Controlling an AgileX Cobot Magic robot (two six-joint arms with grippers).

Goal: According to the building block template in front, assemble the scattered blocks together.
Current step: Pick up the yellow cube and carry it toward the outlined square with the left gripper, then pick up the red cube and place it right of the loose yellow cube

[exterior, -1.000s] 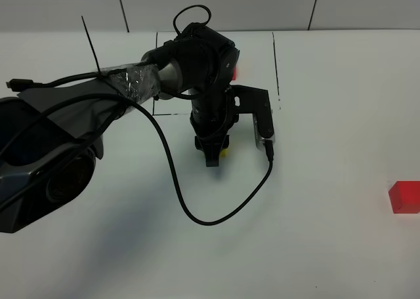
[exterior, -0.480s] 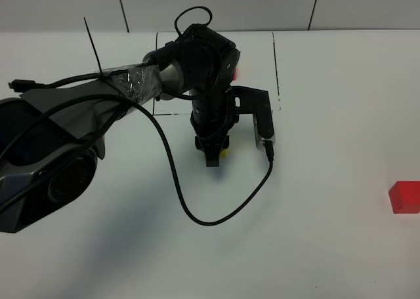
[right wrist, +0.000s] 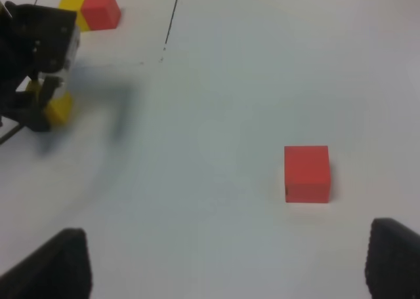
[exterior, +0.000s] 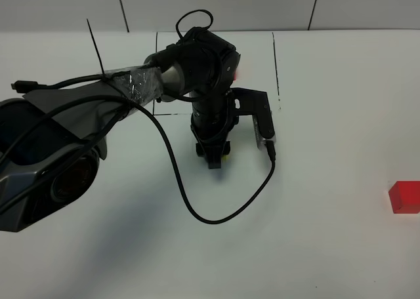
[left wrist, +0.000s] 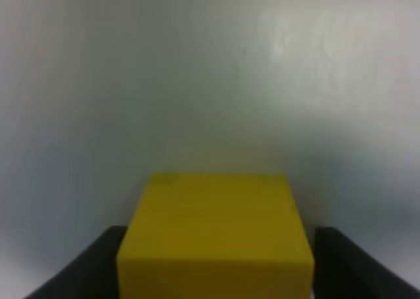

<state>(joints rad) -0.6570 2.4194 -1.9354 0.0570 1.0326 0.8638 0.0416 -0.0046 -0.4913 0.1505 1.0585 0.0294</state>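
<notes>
Just outside the near edge of the building block template (right wrist: 85,12), on the robot's side of its black-lined frame, the loose yellow cube (left wrist: 213,233) sits low on the white table (exterior: 315,246). The left gripper (exterior: 213,156) stands over it, pointing down, with one dark finger close against each side of the cube. Whether those fingers are pressing the cube or have just let go cannot be told.

The loose red cube (right wrist: 306,173) lies alone, well apart from the template, off toward the robot's right and nearer the robot. The right gripper (right wrist: 230,233) hovers near it with its fingers spread wide and nothing between them. Inside the template, a yellow cube and a red cube sit joined side by side.

Judging the risks: if one finger clings as the left arm lifts away, the yellow cube could twist or slide, and the red cube would then meet it crookedly. A loose black cable (exterior: 197,214) hanging from the left arm loops over the table near the template and could brush the cube.
</notes>
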